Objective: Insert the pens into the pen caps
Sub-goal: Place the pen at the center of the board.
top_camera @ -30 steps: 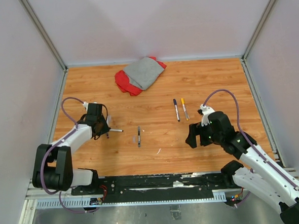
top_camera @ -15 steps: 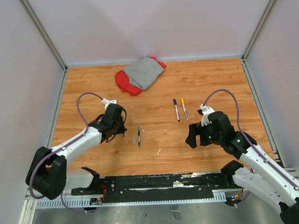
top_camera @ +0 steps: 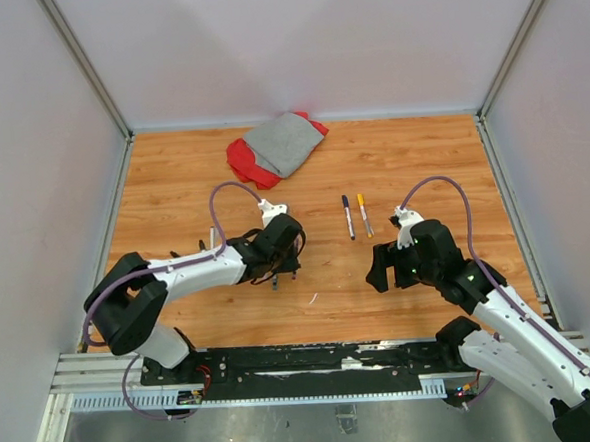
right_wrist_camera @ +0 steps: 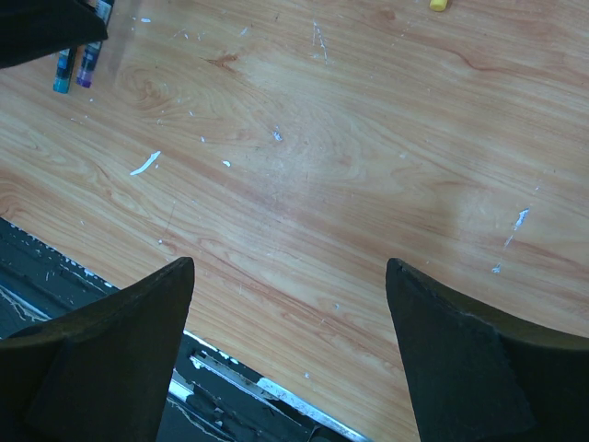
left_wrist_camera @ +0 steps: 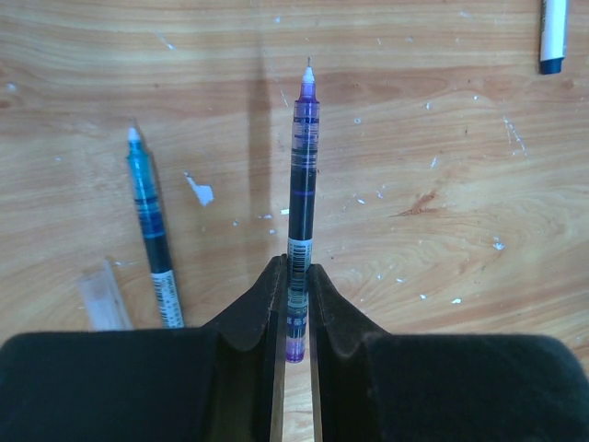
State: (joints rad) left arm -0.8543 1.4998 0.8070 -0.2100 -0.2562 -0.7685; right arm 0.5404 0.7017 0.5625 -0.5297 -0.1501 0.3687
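Observation:
My left gripper (left_wrist_camera: 294,269) is shut on a purple pen (left_wrist_camera: 302,175), whose white tip points away over the wood. A blue pen (left_wrist_camera: 150,226) lies flat just left of the purple one, uncapped. A short clear tube (left_wrist_camera: 99,296) lies beside the blue pen; I cannot tell if it is a pen cap. In the top view the left gripper (top_camera: 280,254) hovers mid-table over that spot. Two more pens, one dark-ended (top_camera: 348,218) and one yellow-ended (top_camera: 364,215), lie side by side further right. My right gripper (top_camera: 379,273) stands open and holds nothing.
A grey and red cloth (top_camera: 276,145) lies bunched at the back of the table. A white scrap (right_wrist_camera: 144,163) lies on the wood near the front edge. The black rail (top_camera: 313,358) runs along the near edge. Walls enclose the table on three sides.
The left arm has swung from the table's left side to the middle, carrying the purple pen, and now sits beside the blue pen. The right arm has stayed still.

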